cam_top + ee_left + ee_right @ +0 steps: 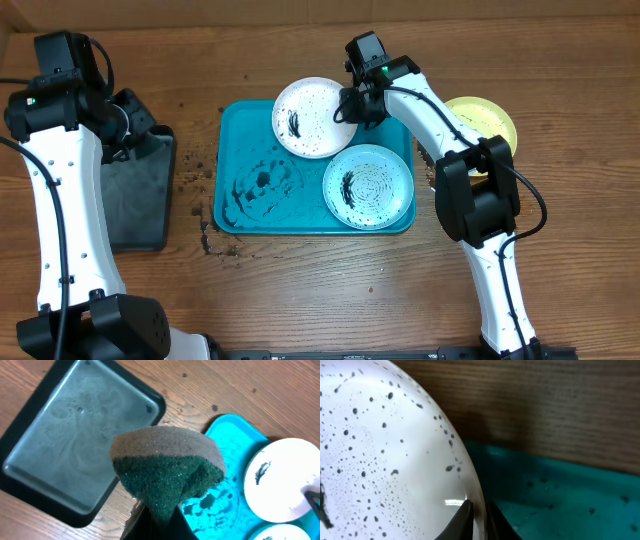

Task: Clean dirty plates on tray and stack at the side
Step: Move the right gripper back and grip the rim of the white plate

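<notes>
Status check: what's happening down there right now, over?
Left gripper shut on sponge. Right gripper shut on white plate rim, on tray. Blue plate close alongside.

A sponge (167, 460), tan on top and dark green beneath, sits pinched in the left gripper (156, 519) and bulges out past its tips. Directly below the gripper lies a small grey tray (75, 435) with a black rim, its surface marked by faint swirls. The grey tray rests on a wooden tabletop (300, 290). Dark crumbs (205, 215) are scattered to the gripper's right, just off the grey tray's edge.
</notes>
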